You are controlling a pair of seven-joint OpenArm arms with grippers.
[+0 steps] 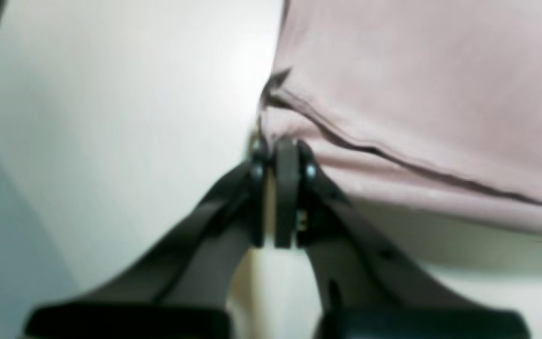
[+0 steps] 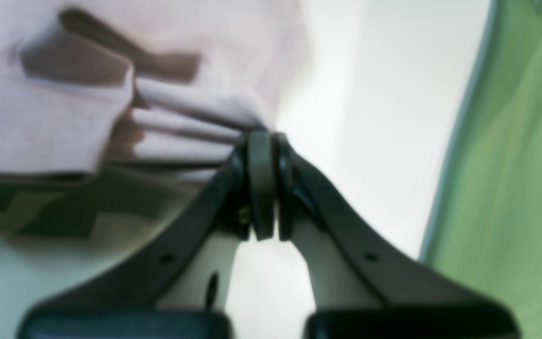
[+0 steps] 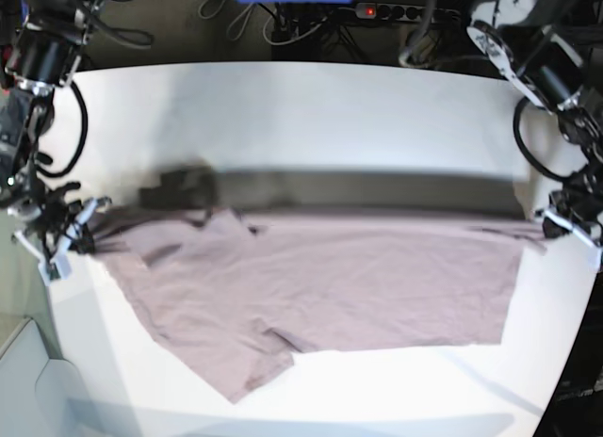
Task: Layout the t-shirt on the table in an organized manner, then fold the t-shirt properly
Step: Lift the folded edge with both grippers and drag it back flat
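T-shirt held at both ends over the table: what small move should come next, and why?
Probably lower both arms together and lay the cloth flat. The left gripper and right gripper are each shut on an edge of the t-shirt, which is stretched wide, its upper edge lifted and shadowing the table, while a sleeve lies folded near the front.

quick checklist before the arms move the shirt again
1. Left tool shut on the t-shirt edge: ok.
2. Right tool shut on bunched cloth: ok.
3. Shirt stretched between both tools: ok, top edge lifted and taut.
4. Shirt flat and organized: not ok, sleeve near the front edge folded over.
5. Shirt fully over the table: ok.
6. Collar position: cannot tell.
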